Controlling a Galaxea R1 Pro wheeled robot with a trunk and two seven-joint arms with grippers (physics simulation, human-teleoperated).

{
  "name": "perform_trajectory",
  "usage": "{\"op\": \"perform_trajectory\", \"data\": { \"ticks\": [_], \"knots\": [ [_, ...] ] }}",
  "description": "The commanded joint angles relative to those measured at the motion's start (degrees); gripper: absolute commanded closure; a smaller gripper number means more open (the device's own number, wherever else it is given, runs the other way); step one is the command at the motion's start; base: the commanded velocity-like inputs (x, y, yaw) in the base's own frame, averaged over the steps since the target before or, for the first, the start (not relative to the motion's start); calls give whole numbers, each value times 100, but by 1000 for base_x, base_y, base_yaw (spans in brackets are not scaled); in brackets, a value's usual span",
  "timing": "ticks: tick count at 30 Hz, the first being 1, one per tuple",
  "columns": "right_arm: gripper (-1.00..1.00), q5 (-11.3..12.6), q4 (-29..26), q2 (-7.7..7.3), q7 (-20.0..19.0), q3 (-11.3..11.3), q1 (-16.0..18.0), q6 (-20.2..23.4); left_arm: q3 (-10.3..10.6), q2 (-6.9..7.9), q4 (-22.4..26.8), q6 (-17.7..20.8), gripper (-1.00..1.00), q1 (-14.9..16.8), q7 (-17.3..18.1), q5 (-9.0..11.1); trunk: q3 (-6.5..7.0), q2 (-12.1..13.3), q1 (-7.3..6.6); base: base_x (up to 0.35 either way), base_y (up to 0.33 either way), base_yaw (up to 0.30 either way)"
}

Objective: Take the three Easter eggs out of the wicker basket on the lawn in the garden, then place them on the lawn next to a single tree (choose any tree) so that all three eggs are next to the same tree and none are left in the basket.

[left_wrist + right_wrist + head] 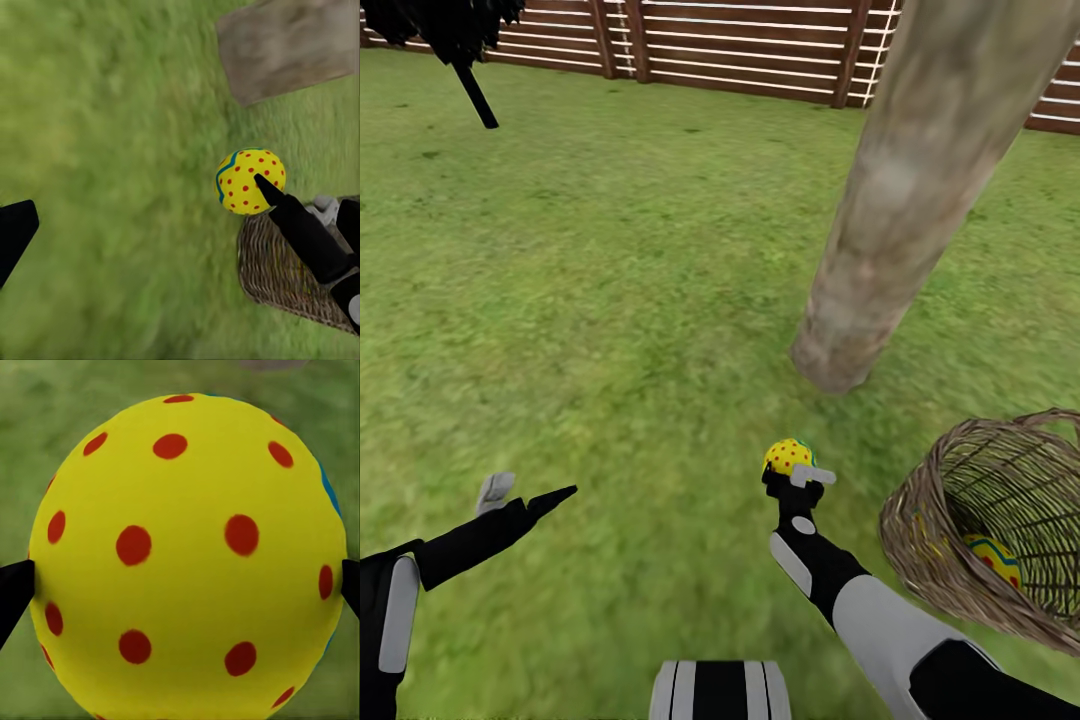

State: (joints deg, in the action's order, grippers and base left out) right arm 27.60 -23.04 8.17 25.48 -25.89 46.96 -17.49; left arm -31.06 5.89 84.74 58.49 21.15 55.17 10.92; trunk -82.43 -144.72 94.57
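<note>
R gripper (797,470) clamped on egg (788,456), just short of tree (840,345) base, basket (1000,520) alongside. L gripper (525,495) spread wide, nothing in it, farther off.

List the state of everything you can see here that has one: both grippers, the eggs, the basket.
Right gripper: shut on an Easter egg, held out toward the tree base.
Left gripper: open, fingers spread, holding nothing.
Wicker basket: upright, its opening facing up.
Second egg: still inside the basket.
Third egg: cannot tell.
</note>
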Motion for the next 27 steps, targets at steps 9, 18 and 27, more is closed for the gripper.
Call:
{"op": "perform_trajectory", "data": {
  "ticks": [9, 18, 27],
  "knots": [
    [100, 70, 36, -9, 14, -48, 6, -35, -6, -1, -1, 22, -100, 3, 28, -12, -204, -14, 22, 0, 0, 0],
    [100, 67, 52, -9, 20, -48, 6, -27, -6, -9, -27, 22, -100, 3, 28, -11, -403, -26, 45, 0, 0, 0],
    [100, 67, 107, -9, 27, -48, 6, -34, -4, -9, -28, 22, -100, 3, 28, -19, -602, -38, 68, 0, 0, 0]
  ]
}}
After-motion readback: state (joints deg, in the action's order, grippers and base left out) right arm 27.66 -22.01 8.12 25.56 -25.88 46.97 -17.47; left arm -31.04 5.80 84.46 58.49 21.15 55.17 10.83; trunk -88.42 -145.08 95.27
